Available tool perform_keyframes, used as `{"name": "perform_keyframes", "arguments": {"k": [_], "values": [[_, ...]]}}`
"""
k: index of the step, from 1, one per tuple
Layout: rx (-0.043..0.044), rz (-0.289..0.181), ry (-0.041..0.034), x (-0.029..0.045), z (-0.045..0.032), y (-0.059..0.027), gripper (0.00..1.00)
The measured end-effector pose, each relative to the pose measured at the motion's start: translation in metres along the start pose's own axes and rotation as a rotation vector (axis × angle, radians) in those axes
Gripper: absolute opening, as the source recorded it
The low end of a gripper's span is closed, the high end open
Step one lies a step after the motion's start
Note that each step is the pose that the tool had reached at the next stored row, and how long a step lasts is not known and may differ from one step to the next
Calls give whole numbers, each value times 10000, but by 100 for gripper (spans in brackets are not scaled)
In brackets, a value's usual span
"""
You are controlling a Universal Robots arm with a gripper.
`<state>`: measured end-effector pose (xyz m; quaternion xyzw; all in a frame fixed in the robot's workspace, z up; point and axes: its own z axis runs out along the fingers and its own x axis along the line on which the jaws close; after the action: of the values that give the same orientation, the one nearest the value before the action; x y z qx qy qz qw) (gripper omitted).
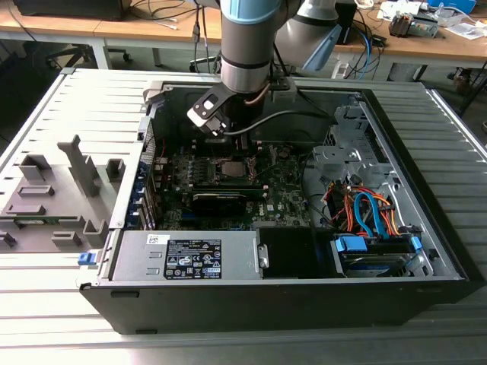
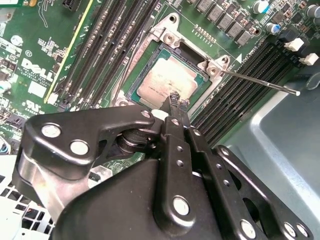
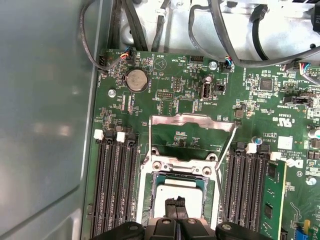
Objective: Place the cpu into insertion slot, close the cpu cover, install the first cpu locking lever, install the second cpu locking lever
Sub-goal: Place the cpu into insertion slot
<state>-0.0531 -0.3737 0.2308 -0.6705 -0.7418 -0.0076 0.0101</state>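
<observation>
The computer case [image 1: 304, 296] lies open, and the cpu [image 2: 160, 82] sits in its slot [image 3: 146, 192].
Over the green board [image 3: 190, 75], your gripper [image 2: 175, 100] is pinched tight together. It holds nothing, and its tips are right above the cpu. The cpu cover [image 3: 192, 120] is flipped back. The cpu looks light, stiff and easy to hurt, so hold its edges.

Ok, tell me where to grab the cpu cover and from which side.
Probably its free edge, the silvery bar farthest from the hinge: the cpu cover stands swung open beyond the socket, so that thin bar is exposed. Come from above, pinching across the plate's thickness; the two locking levers flank its sides. The gripper is shut over the cpu.
</observation>
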Motion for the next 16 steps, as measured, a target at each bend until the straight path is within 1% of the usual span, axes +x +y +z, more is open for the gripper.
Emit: {"name": "perform_keyframes", "arguments": {"k": [10,14,16], "values": [[0,0,4,1,-66,0,11],[1,0,4,5,-216,4,11],[1,0,4,5,-227,4,11]]}}
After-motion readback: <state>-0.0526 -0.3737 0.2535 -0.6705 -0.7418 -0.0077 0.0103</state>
